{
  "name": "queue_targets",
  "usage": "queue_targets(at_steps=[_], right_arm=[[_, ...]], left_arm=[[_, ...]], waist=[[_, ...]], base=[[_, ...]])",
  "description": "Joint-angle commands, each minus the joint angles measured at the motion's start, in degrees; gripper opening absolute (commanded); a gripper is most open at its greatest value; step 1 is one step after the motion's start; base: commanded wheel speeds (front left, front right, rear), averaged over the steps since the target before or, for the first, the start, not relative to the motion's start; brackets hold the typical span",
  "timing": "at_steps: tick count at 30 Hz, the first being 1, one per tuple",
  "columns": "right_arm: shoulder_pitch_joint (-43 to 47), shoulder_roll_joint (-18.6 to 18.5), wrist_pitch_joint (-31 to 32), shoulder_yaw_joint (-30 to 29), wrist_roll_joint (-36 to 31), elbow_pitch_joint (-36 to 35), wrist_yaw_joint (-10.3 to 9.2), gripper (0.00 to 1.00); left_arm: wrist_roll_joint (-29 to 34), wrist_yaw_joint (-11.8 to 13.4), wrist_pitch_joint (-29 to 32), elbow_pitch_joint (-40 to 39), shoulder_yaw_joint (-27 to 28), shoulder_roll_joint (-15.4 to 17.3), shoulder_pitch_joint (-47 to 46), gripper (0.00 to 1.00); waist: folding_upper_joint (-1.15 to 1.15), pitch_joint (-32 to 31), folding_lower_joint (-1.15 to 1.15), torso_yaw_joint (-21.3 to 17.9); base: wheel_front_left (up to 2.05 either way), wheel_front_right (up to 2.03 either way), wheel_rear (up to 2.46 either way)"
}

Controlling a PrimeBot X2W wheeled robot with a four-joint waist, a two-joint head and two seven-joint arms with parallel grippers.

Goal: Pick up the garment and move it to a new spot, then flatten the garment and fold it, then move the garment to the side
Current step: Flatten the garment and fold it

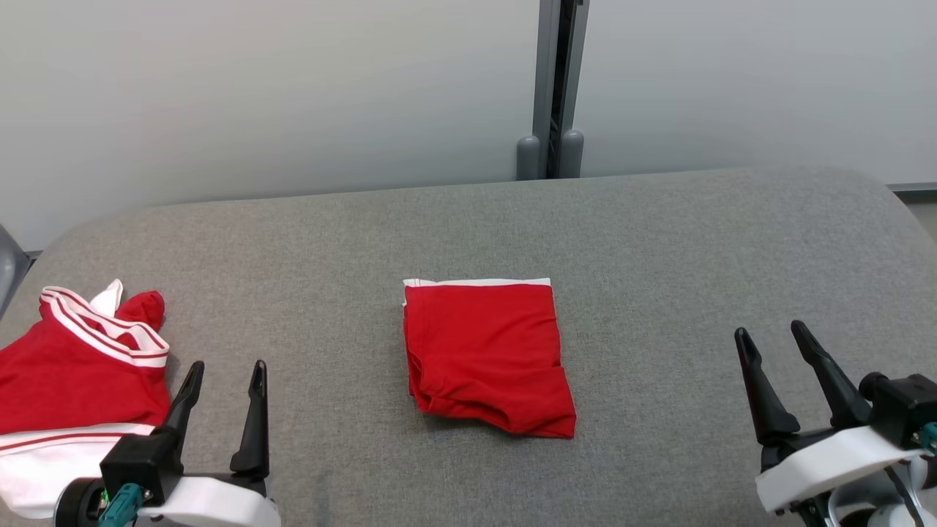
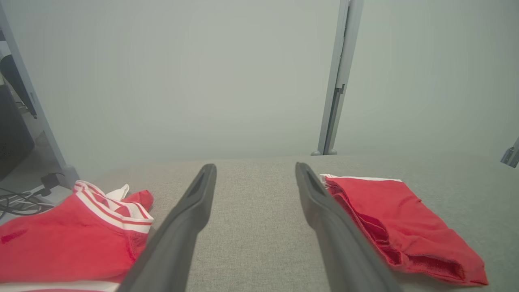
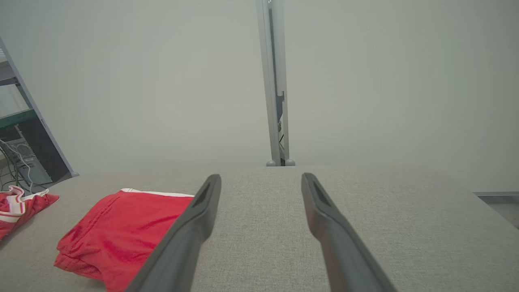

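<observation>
While flat, garment (image 1: pixel 487 359) between spread hands (image 1: pixel 227 366) (image 1: pixel 768 329).

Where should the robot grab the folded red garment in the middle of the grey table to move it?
Probably the thick near edge of the folded red cloth garment, approached low from the robot's side: the layers bunch there, while the white-trimmed far edge lies flat.
</observation>
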Motion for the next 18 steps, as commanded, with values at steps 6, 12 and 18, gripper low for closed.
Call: queue_targets(at_steps=[6,12,18], right_arm=[[4.9,1.3,2.0,-2.7,-0.8,-2.9,-0.02,1.00],[6.5,2.2,2.8,-4.4,-1.1,-4.3,-0.02,1.00],[6.8,2.7,3.3,-5.0,-1.7,-5.2,-0.02,1.00]], left_arm=[[-0.5,1.0,1.4,-2.4,0.4,1.3,3.6,1.00],[-0.5,1.4,2.2,-3.3,0.4,1.6,4.3,1.00],[-0.6,1.8,2.9,-4.1,0.1,1.8,4.5,1.00]], waist=[[0.00,-1.6,0.00,0.6],[0.00,-1.7,0.00,0.7],[0.00,-1.3,0.00,0.8]], base=[[0.00,0.00,0.00],[0.00,0.00,0.00],[0.00,0.00,0.00]])
